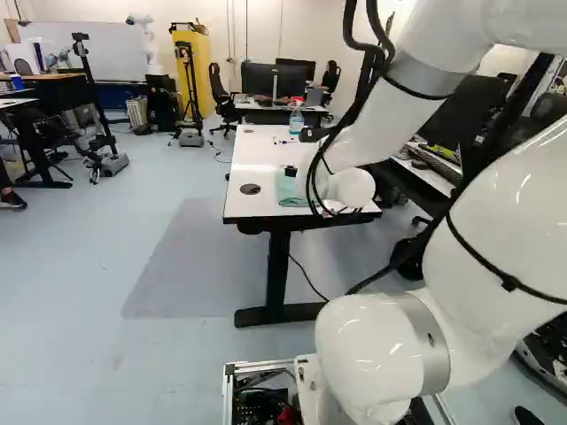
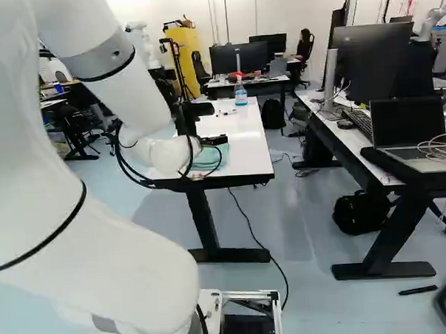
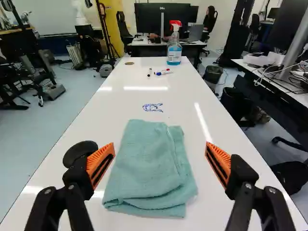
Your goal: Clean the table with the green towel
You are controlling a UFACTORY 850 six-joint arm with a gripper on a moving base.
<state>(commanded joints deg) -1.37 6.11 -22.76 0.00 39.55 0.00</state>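
The green towel [image 3: 151, 168] lay folded and flat at the near end of the desk [image 3: 202, 98], its long axis running near to far with a slight slant. Your hand [image 3: 160, 156] was wide open above the desk, holding nothing; the towel lay below and between its spread fingers [image 3: 100, 164], nearer the left one. With just one arm [image 1: 390, 111] to use, the coming move turned on that line: the fingers stood to the towel's left and right, so closing would likely have pinched it across its width. You probably needed to shift slightly left and go down first; too high a close could have missed the cloth.

To the towel's left was a dark disc [image 3: 79, 153]. Just beyond its far edge you had a blue scribble [image 3: 153, 107], likely the mark to wipe. Farther off lay two markers [image 3: 163, 72], then the spray bottle [image 3: 174, 50] stood near the far end.
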